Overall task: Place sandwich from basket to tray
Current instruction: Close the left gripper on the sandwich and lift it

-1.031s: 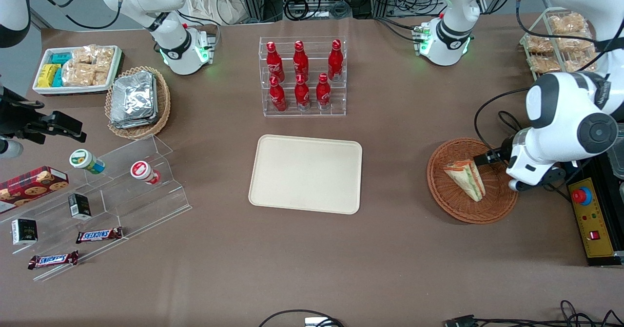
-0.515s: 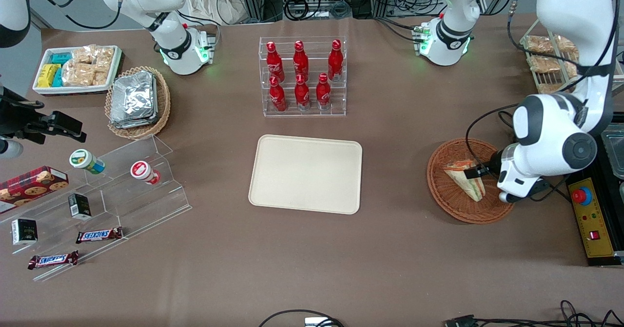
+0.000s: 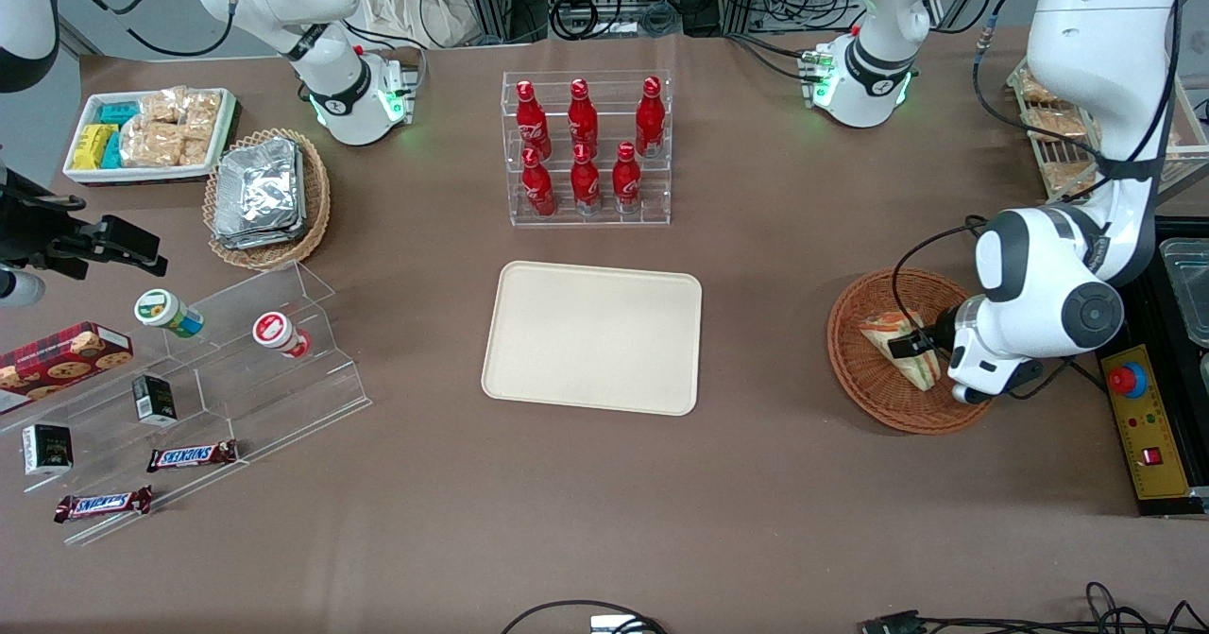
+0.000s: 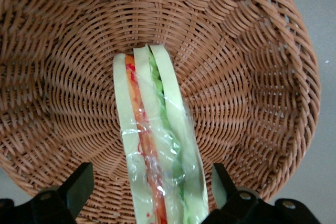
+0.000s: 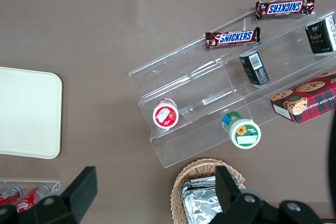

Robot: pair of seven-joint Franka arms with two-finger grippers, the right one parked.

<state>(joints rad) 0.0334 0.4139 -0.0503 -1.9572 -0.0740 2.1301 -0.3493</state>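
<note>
Worktop [image 3: 774, 483], contents listed from the front camera outward.

1. Basket [image 3: 864, 384], toward the working arm's end. Holds the sandwich [image 3: 897, 343], lying on its side on the weave. The wrist view shows its layered edge [image 4: 157, 150] running up the basket floor [image 4: 247, 77].

2. Gripper [image 3: 909, 346], directly over the sandwich. The wrist view shows the fingers [image 4: 79, 184] spread wide, one each side of the wedge, with clear gaps. Not yet clamped.

3. Change noted: over the last second the arm has dropped almost straight down, bringing the gripper from above the sandwich to straddling it. Judgement: approach nearly done; closing and lifting come next.

4. Tray [image 3: 593, 336], mid-worktop, well apart from the basket. Bare.

5. Bottle rack [image 3: 587, 147], farther from the camera than the tray.

Obscured: the arm's wrist covers part of the basket's rim in the front view. The fingertips' depth against the sandwich cannot be told. The sandwich's near end is cut off in the wrist view.
</note>
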